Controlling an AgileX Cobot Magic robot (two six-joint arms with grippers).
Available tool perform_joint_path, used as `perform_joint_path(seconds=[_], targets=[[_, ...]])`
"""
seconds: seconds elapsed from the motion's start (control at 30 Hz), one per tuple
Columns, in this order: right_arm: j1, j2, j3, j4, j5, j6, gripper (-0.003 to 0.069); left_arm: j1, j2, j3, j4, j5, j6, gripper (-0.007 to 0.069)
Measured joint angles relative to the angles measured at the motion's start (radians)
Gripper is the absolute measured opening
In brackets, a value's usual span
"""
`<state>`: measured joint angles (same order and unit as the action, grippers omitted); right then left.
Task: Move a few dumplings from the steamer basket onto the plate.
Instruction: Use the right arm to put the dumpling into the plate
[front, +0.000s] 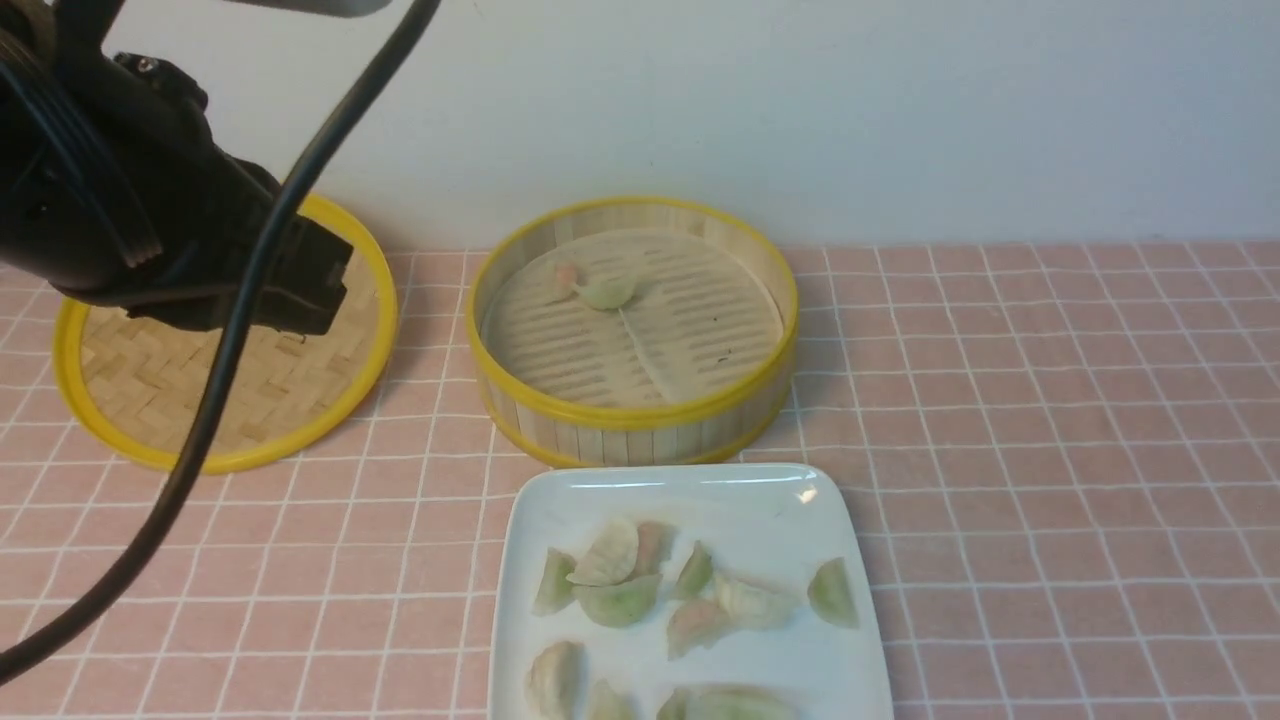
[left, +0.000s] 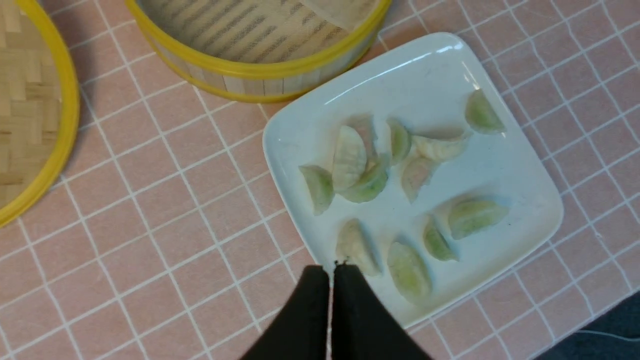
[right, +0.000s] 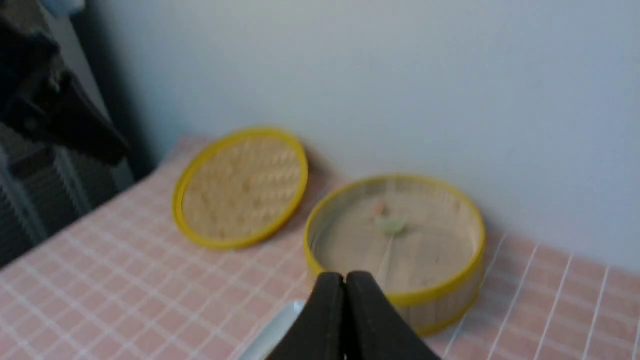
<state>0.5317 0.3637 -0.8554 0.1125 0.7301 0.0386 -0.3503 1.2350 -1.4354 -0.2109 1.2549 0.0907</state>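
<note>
The plate (front: 780, 490) is carrying most dumplings (front: 620, 600), only two sitting in the steamer basket (front: 640, 415). So left fingers (left: 310, 305) and right fingers (right: 325, 310) are hovering pressed together, empty, likely finishing.

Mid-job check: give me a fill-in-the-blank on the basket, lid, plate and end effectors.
The steamer basket holds just ___ dumplings.
The woven lid lies on the basket's ___ side.
The plate carries ___ dumplings than the basket.
The left end effector and right end effector are both ___ and empty.
Missing: two, left, more, shut.
</note>
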Motion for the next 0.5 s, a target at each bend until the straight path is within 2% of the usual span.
perform_joint_path(seconds=[0.1,0.23,0.37,0.5], targets=[[0.0,-0.209,0.17,-0.067,-0.111,0.08,-0.0014,0.0,0.0,0.0,-0.014,0.0,0.02,-0.0006],[0.0,-0.345,0.298,-0.152,-0.168,0.208,-0.0014,0.0,0.0,0.0,-0.019,-0.001,0.026,-0.0006],[0.0,-0.379,0.36,-0.223,-0.237,0.291,-0.0014,0.001,-0.013,0.0,-0.025,-0.004,0.03,-0.0006],[0.0,-0.38,0.363,-0.238,-0.257,0.308,-0.0014,0.001,-0.115,0.031,-0.031,-0.017,0.052,-0.0006]])
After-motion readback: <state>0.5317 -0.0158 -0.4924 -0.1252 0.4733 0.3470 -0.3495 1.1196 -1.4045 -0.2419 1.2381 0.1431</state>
